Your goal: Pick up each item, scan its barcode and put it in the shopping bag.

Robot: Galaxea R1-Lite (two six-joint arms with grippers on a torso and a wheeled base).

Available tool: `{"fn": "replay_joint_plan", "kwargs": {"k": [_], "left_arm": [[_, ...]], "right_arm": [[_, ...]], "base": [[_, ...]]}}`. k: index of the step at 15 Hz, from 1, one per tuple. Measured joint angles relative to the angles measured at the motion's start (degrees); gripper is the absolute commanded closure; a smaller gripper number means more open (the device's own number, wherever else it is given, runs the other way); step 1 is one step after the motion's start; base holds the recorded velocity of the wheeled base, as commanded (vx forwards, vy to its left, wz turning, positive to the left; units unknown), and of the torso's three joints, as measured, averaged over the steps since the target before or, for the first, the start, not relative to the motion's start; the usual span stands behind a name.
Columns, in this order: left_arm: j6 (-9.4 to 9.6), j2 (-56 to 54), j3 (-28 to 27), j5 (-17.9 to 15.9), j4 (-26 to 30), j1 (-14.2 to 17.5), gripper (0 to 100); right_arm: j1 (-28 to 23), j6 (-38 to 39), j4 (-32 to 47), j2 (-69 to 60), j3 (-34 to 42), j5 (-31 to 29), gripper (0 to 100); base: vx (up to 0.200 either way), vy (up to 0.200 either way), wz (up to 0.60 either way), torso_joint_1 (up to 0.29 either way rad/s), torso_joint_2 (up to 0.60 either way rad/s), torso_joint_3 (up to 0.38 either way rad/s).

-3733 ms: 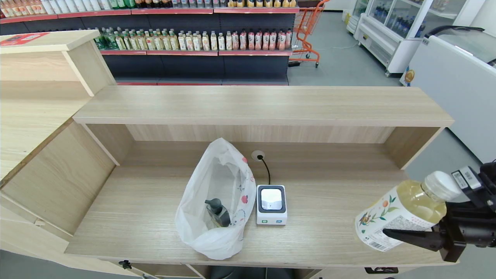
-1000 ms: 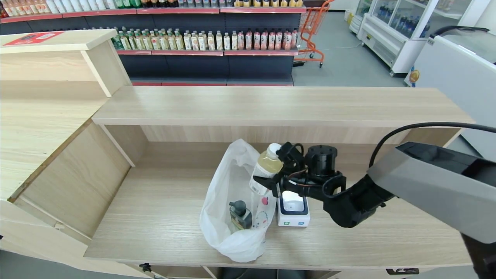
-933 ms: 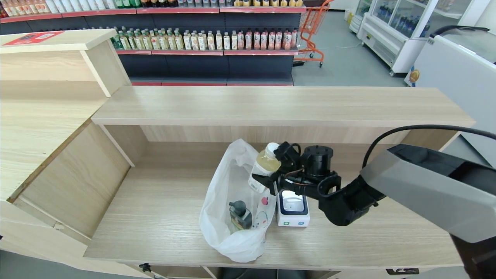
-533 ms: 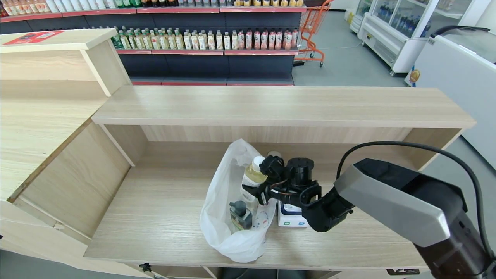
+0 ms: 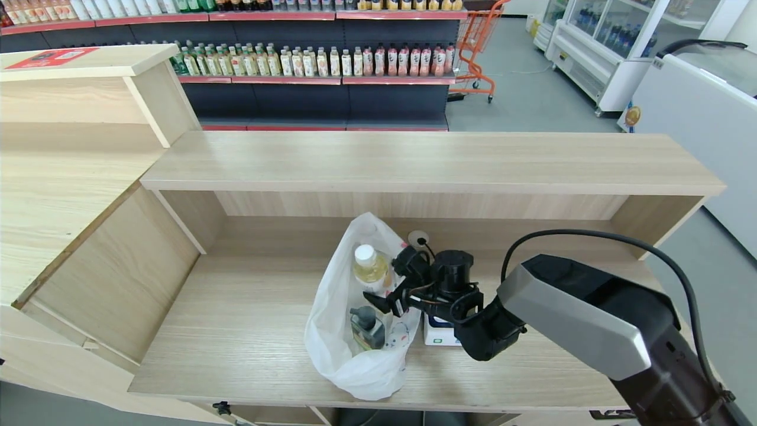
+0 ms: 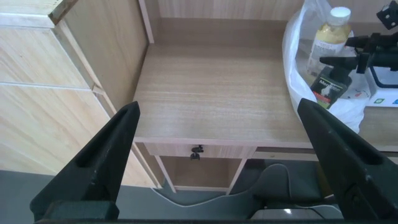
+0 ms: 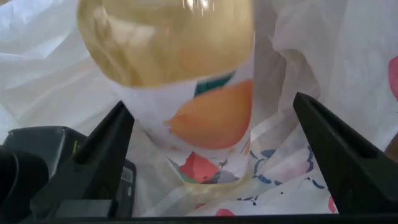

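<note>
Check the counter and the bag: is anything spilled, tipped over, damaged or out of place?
Nothing stands out. The drink bottle stands roughly upright inside the shopping bag, next to the dark pump bottle, with no liquid spilled. The scanner sits flat on the counter beside the bag.

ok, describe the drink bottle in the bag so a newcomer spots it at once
On the lower wooden counter, a white plastic bag stands beside the white scanner. Inside it, the drink bottle stands upright: white cap and pale yellow liquid, unlike the short dark pump bottle nearer the robot.
</note>
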Motion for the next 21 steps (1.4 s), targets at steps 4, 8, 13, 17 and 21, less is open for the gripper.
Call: {"fn": "replay_joint_plan", "kwargs": {"k": [4,8,13,17,21], "left_arm": [[0.00,0.0,0.0,0.0,0.0,0.0,0],[0.02,0.0,0.0,0.0,0.0,0.0,0],[0.00,0.0,0.0,0.0,0.0,0.0,0],[0.00,0.0,0.0,0.0,0.0,0.0,0],[0.00,0.0,0.0,0.0,0.0,0.0,0]], "right_arm": [[-0.1,5.1,-1.5,-4.3,4.1,0.0,0],[-1.4,13.0,-1.8,-20.0,20.0,-0.1,0],[-7.2,17.5,2.7,-44.4,43.1,-1.1,0],[-11.2,17.4,13.8,-65.2,60.2,-12.2,0],[-16.5,17.2,29.2,-90.5,71.4,-17.4,0]], "base": [[0.000,0.000,0.00,0.000,0.00,0.000],[0.000,0.000,0.00,0.000,0.00,0.000],[0.000,0.000,0.00,0.000,0.00,0.000],[0.000,0.000,0.00,0.000,0.00,0.000],[0.000,0.000,0.00,0.000,0.00,0.000]]}}
